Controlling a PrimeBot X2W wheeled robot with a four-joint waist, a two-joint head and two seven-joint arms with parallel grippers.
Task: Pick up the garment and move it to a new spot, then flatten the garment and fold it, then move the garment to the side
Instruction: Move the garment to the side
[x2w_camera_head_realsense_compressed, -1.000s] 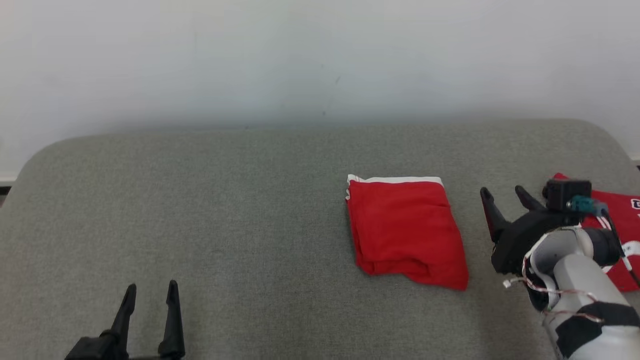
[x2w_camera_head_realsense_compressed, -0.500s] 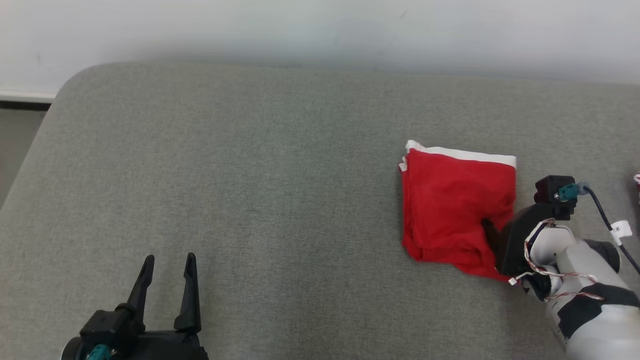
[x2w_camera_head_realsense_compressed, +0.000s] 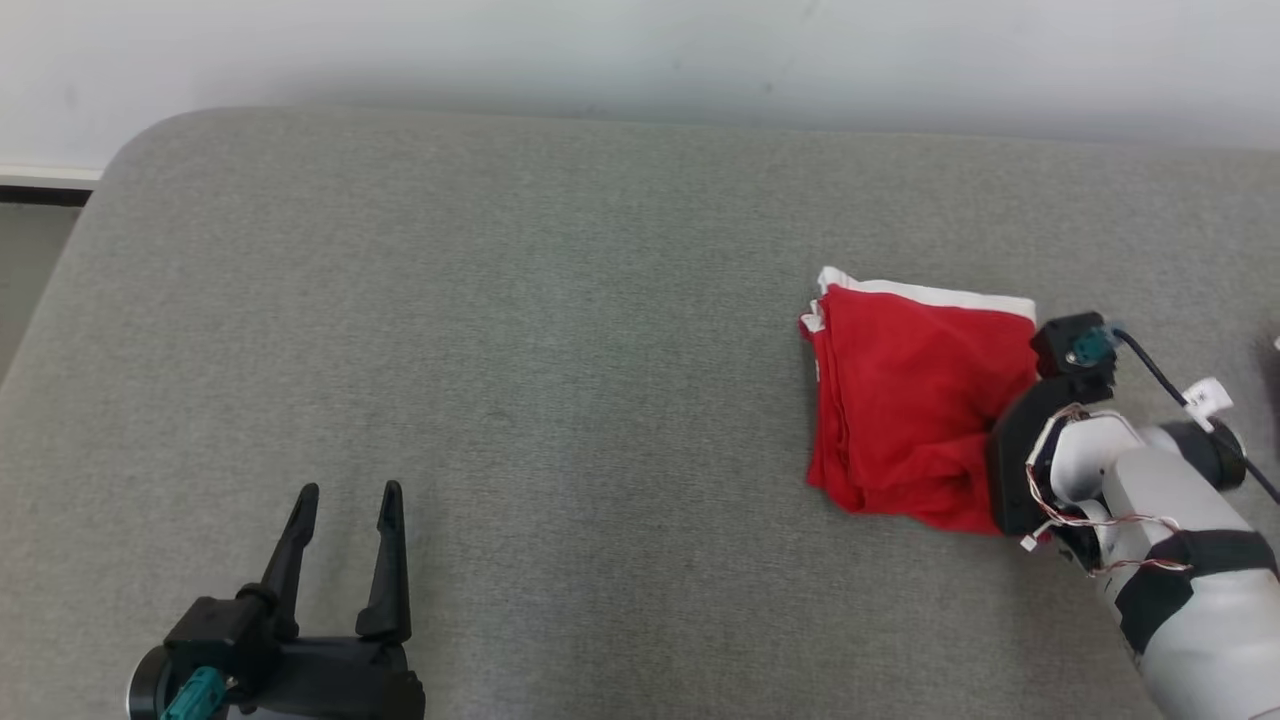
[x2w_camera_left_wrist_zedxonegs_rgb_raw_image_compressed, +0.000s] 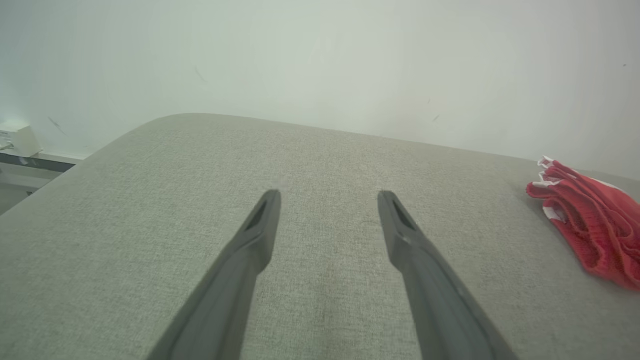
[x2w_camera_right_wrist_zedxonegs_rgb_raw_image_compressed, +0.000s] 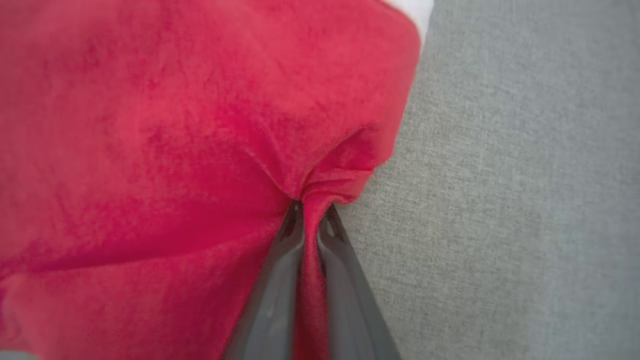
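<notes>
The garment is soft red cloth, matt and faintly fuzzy up close, with a strip of white cloth along one edge. The table top under it is covered in grey woven fabric, matt and slightly coarse, its weave plain to see. The left gripper and right gripper look like dark, smooth, matt plastic, the right forearm like pale smooth plastic with a slight sheen and a matt black band, and the wall is pale, smooth and matt with a few small scuffs.
</notes>
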